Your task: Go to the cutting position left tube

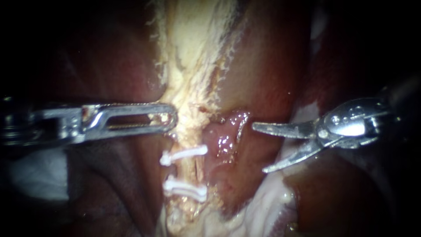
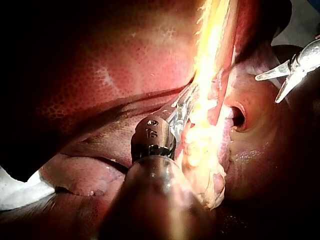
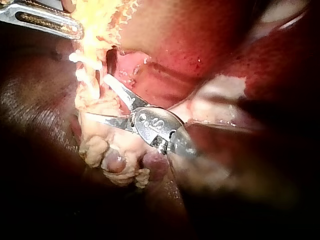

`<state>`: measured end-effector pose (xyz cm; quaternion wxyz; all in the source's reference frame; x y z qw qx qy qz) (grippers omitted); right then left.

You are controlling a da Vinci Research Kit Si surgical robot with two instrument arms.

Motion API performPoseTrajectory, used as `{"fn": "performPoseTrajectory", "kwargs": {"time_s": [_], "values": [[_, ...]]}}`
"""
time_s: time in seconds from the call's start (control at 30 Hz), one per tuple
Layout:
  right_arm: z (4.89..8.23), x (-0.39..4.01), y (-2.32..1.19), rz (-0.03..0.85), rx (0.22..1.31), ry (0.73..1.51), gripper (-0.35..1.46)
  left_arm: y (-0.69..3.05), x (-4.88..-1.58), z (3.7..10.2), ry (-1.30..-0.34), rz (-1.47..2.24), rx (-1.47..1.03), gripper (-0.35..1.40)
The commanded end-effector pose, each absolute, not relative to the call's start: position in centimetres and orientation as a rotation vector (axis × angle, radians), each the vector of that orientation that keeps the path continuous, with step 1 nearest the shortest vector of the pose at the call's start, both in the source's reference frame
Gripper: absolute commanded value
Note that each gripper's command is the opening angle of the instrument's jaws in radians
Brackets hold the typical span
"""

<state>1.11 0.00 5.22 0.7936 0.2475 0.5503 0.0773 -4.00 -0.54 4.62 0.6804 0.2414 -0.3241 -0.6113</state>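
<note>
Holding jaws of right instrument (image 1: 259,148) parted as two thin blades, gripping nothing, tips pointing toward 9 o'clock. Clamping jaws of left instrument (image 1: 169,118) closed on left tube (image 1: 187,131), pinching its pale strand from both sides just at 12 o'clock of upper clip (image 1: 184,154). Spotting lower clip (image 1: 186,188) at 6 o'clock of upper one, with bare stretch of tube showing between the two. Judging that bare stretch as likely cutting spot. Hanging open blades well apart from it, out at 3 o'clock, with pink glistening tissue (image 1: 226,140) lying between blade tips and clipped tube. Reading upper blade tip as near that pink fold, apparently not touching. Checking right wrist view: blades gaping ahead of shaft, overlapping pale strand by line of sight only, contact not possible to tell there. Checking left wrist view: left jaws biting yellow-white strand, blades of other instrument standing well off beyond it. Rating progress as early to middling: tube held, clips seated, blades already open and facing right way. Counting as left to do: crossing pink tissue toward 9 o'clock and bringing one blade each side of tube between clips.
</note>
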Motion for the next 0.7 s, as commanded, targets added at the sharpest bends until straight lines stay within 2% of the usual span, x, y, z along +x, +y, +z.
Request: {"fn": "performPoseTrajectory", "kwargs": {"time_s": [0.03,0.33,0.7], "values": [[5.26,1.16,-0.04,0.163,0.555,1.171,1.43,-0.54,-3.97,4.6,-0.728,-1.374,0.538,-0.35],[5.65,1.57,-0.36,0.187,0.681,1.099,1.4,-0.51,-3.73,4.39,-0.73,-1.384,0.521,-0.35],[5.86,1.99,-0.58,0.211,0.782,1.091,1.31,-0.46,-3.61,4.28,-0.739,-1.392,0.513,-0.35]]}}
